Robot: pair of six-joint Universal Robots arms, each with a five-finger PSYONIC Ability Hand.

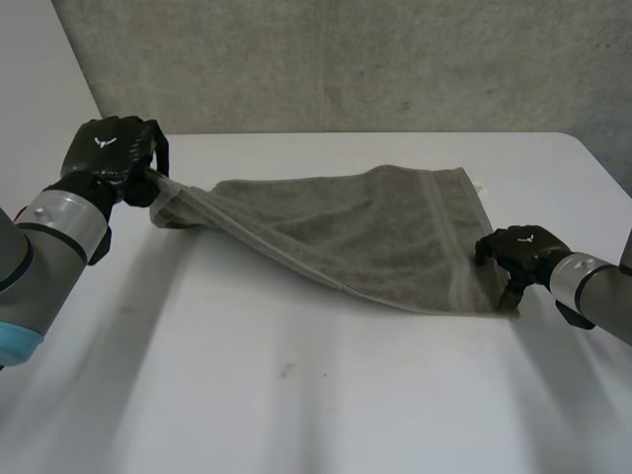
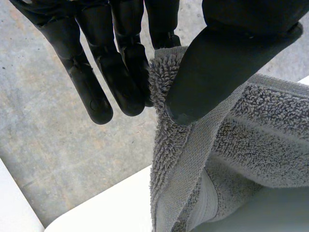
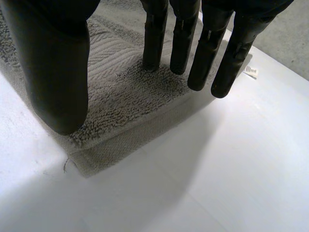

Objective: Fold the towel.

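Pinching one corner of the towel (image 1: 365,232) between thumb and fingers, the left hand (image 1: 114,148) holds it lifted at ten o'clock over the bench (image 1: 296,395). The cloth slopes down toward four o'clock, where the rest lies flat. The right hand (image 1: 518,255) presses that near corner with straight, spread fingers, gripping nothing as far as its wrist view shows. The pinch looks shallow, so a pull across could slip the corner free, or drag the pinned end and skew the fold.
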